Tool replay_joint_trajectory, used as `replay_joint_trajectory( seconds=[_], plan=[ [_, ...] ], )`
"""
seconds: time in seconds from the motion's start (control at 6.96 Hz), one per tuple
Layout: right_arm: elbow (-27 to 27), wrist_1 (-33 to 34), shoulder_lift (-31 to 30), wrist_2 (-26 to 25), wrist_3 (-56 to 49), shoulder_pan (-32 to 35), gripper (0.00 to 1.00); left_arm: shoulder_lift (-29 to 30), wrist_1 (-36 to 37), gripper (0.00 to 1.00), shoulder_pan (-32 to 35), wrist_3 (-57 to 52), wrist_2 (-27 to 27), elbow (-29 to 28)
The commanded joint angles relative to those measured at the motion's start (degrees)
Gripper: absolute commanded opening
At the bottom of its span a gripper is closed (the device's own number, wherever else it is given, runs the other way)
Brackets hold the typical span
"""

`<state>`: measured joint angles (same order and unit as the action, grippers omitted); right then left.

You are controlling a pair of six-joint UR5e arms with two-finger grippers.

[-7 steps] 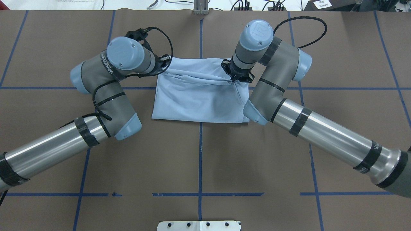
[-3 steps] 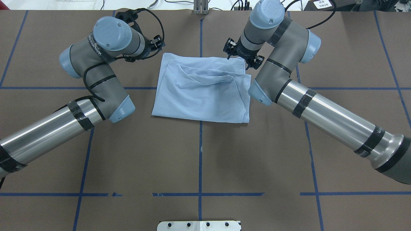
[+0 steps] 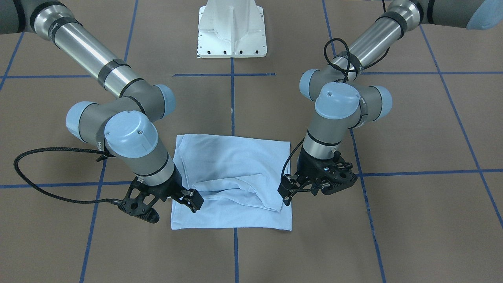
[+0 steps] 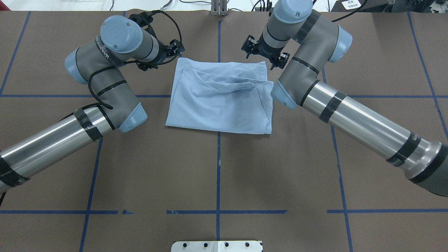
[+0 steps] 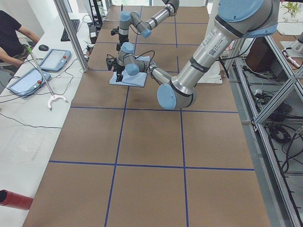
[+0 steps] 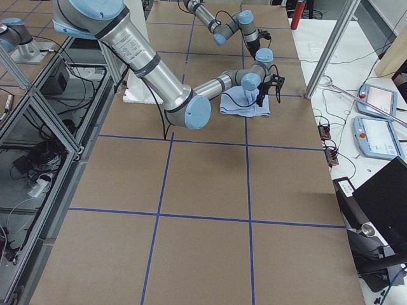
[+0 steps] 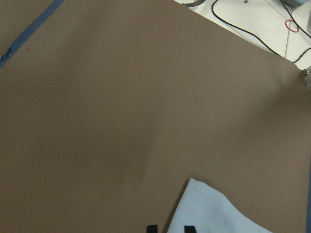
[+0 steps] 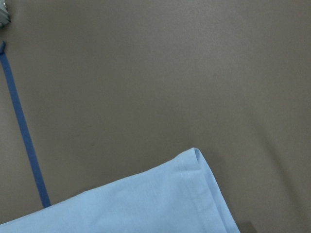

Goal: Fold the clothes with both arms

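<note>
The light blue T-shirt (image 4: 217,105) lies folded into a rough rectangle on the brown table, with a loose ridge across its upper layer. Its print and collar label are hidden. It also shows in the front-facing view (image 3: 232,165). My left gripper (image 4: 175,49) hovers just off the shirt's far left corner, open and empty. The left wrist view shows its fingertips (image 7: 152,228) apart beside that corner (image 7: 218,213). My right gripper (image 4: 263,52) hovers off the far right corner, open and empty. The right wrist view shows the hemmed corner (image 8: 146,204) below it.
Blue tape lines (image 4: 218,168) grid the table. The white pedestal base (image 3: 232,31) stands at the robot's side. Beyond the far edge lie cables and tablets (image 5: 52,59), with a person (image 5: 9,33) seated there.
Both grippers let go of the shirt's folded-over edge, rose and drew back toward the far edge. The shirt settled flat on the table.
</note>
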<state>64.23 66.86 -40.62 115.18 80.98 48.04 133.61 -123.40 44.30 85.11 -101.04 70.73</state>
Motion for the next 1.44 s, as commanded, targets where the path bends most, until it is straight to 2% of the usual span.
replay_joint_trajectory(
  seconds=[0.0, 0.29, 0.43, 0.57, 0.86, 1.29],
  plan=[
    [0.4, 0.4, -0.2, 5.4, -4.8, 4.0, 1.0, 3.1, -3.9, 0.95, -1.3, -3.4, 0.1, -5.6],
    [0.5, 0.4, -0.9, 6.3, -6.1, 5.5, 1.0, 6.5, -4.0, 0.82, -2.1, -5.4, 0.3, -9.5],
    [0.5, 0.5, -1.0, 8.2, -6.8, 6.9, 1.0, 6.7, -4.6, 0.74, -2.5, -6.9, 2.8, -10.5],
    [0.5, 0.5, -1.0, 8.9, -6.8, 7.4, 1.0, 6.7, -6.1, 0.65, -2.6, -7.5, 3.1, -11.8],
    [0.5, 0.5, -1.2, 9.0, -6.9, 7.4, 1.0, 7.4, -7.3, 0.64, -2.7, -7.9, 4.9, -13.7],
    [0.5, 0.5, -1.6, 8.9, -7.4, 7.5, 1.0, 8.2, -7.6, 0.48, -3.3, -8.1, 4.8, -15.3]
  ],
)
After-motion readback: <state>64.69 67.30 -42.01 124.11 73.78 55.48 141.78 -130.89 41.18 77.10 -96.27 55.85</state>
